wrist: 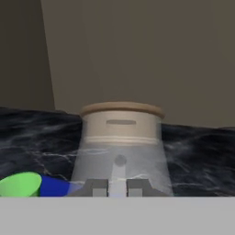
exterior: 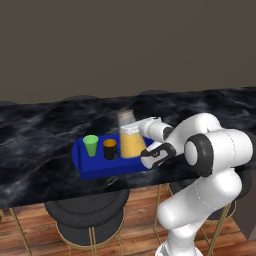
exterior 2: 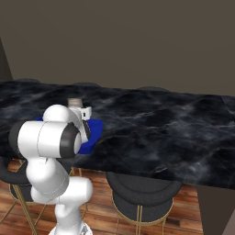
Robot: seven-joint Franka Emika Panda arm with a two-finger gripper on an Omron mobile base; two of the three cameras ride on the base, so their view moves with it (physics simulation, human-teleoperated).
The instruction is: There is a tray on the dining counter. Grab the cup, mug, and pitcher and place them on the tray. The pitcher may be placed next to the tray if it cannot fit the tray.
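While the claw [wrist: 117,187] grips the pitcher [exterior: 132,141], it stands on the tray [exterior: 85,168].

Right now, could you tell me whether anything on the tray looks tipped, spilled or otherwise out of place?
Nothing stands out. The green cup, the black mug and the pitcher all stand upright on the blue tray, with no orange liquid spilled on it or on the dining counter. The gripper is shut on the pitcher, at its side.

glossy white rounded arm [exterior: 200,165] segments with dark joint rings, black-trimmed wrist.
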